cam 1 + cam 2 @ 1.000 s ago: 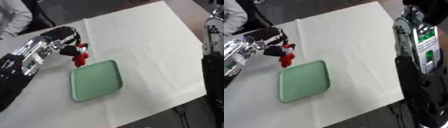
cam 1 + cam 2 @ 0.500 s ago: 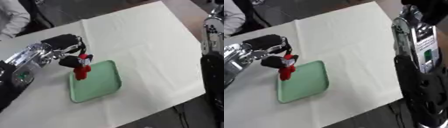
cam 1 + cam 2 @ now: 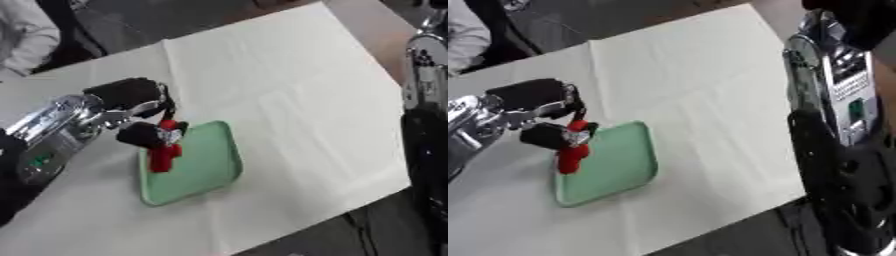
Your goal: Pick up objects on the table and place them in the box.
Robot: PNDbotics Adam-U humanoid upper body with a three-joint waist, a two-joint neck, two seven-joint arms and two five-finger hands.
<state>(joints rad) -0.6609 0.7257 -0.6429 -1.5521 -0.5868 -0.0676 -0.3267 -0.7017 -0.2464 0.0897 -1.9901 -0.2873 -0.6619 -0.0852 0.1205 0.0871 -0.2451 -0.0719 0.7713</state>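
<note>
Left eye view: L hand [image 3: 140, 117] grips red object [image 3: 164, 156] over green tray [image 3: 210, 165]; no writing legible.

Silver forearm [image 3: 61, 127], black fingers [image 3: 140, 135]

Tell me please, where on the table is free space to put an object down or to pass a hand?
The white cloth is bare from the green tray's right rim to the table's right and far edges. The near strip below the tray is also bare. It is crowded at the tray's left side, where the left hand holds a red object above it.
</note>
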